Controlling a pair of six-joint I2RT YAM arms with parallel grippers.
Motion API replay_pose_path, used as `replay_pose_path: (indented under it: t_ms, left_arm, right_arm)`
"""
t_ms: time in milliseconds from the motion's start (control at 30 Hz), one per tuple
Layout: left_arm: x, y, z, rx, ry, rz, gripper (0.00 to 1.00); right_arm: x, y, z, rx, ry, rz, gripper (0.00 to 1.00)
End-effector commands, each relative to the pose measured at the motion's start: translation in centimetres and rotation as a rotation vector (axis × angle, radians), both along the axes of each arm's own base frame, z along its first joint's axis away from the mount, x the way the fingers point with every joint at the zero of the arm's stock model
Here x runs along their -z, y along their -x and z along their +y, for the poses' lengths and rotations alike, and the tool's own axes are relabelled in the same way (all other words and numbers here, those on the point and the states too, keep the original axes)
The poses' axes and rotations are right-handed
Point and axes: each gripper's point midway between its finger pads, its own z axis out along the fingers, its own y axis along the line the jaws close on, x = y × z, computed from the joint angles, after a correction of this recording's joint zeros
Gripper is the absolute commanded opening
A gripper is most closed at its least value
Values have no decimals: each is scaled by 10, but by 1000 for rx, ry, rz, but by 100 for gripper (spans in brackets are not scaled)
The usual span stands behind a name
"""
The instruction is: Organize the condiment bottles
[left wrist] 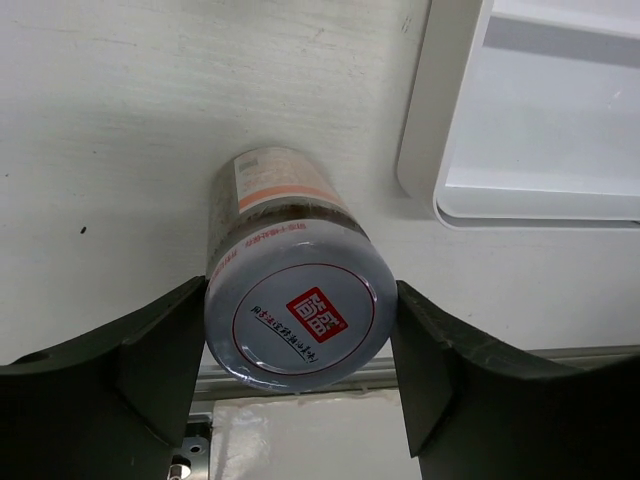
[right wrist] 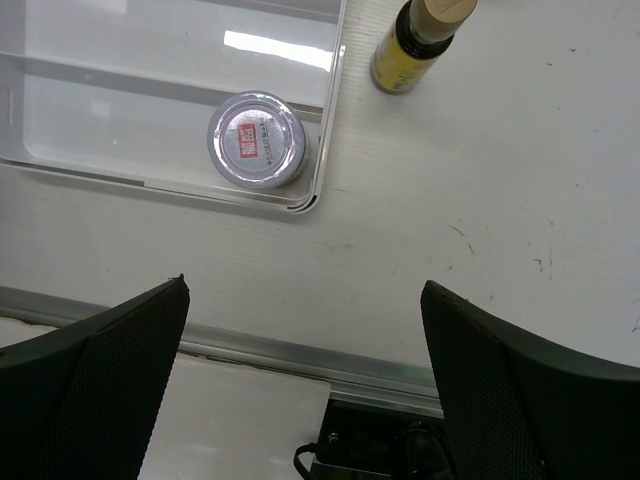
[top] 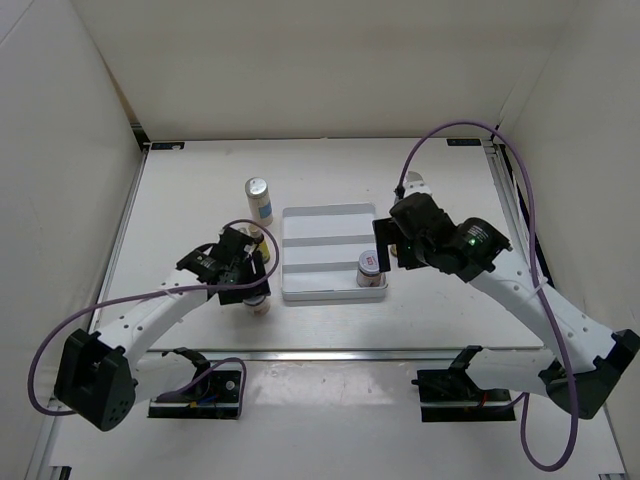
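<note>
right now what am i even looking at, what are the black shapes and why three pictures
A left robot arm and a right robot arm are bolted at the near edge of a white table, each ending in a two-finger gripper. The wide picture comes from a fixed camera above; the other two come from wrist cameras, so the dark shapes at their lower edges are the fingers. On the table are a flat white ridged tray, a squat silver-lidded jar in its corner, a tall white silver-capped bottle and a small yellow bottle. The left gripper is closed on a second silver-lidded jar with a red mark. The right gripper is open, holding nothing.
</note>
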Motion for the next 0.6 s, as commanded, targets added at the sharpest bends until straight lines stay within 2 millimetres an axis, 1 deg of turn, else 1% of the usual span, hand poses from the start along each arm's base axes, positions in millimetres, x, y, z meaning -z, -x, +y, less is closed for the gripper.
replay_pose_path:
  t_ms: [0, 33, 67, 100, 133, 167, 233, 267, 300, 333, 367, 400, 433, 467, 500, 533, 567]
  left_arm:
    - [-18, -18, -3, 13, -8, -76, 66]
    - [-21, -20, -4, 12, -3, -86, 66]
    - [-32, -27, -8, 25, 0, -118, 62]
    - [-36, -26, -7, 25, -3, -115, 58]
    - [-45, -27, -8, 27, -4, -135, 55]
    - [-65, -33, -14, 35, 14, -183, 51]
    - [-83, -36, -25, 61, 37, -217, 48]
    - [-102, -42, -32, 69, 64, -260, 45]
    - [-106, -44, -38, 80, 69, -265, 43]
    - [-105, -45, -48, 108, 64, -252, 43]
    - [-114, -49, -56, 132, 71, -270, 42]
    - [-114, -52, -60, 146, 49, -278, 42]
    - [-107, -54, -66, 160, 26, -257, 42]
    - [-108, -56, -77, 188, 32, -270, 42]
    - [-107, -61, -81, 188, 34, -272, 42]
    - [-97, -66, -84, 197, 15, -254, 42]
    - [-93, -65, -91, 214, 23, -247, 41]
  right_arm:
    - [-12, -1, -1, 18, -47, -49, 100]
    - [-13, -2, -2, 24, -41, -56, 100]
    - [-15, -1, -3, 24, -48, -62, 100]
    - [-14, 0, -5, 24, -41, -56, 100]
    - [-16, 0, -7, 30, -43, -67, 100]
    - [-16, 0, -7, 23, -37, -69, 100]
    - [-19, 1, -8, 23, -45, -76, 100]
    - [-19, 1, -8, 23, -45, -76, 100]
    - [-19, 1, -8, 31, -52, -74, 100]
    - [-16, 0, -7, 31, -53, -75, 100]
    - [-16, 1, -4, 31, -67, -65, 100]
    - [-17, 1, -1, 30, -88, -64, 100]
    - [-12, 2, 3, 21, -88, -47, 100]
    - [-11, 4, 6, 7, -100, -34, 100]
    - [-6, 4, 7, 15, -94, -19, 100]
    - [-5, 4, 7, 15, -93, -19, 100]
    - [-5, 4, 7, 15, -93, -19, 100]
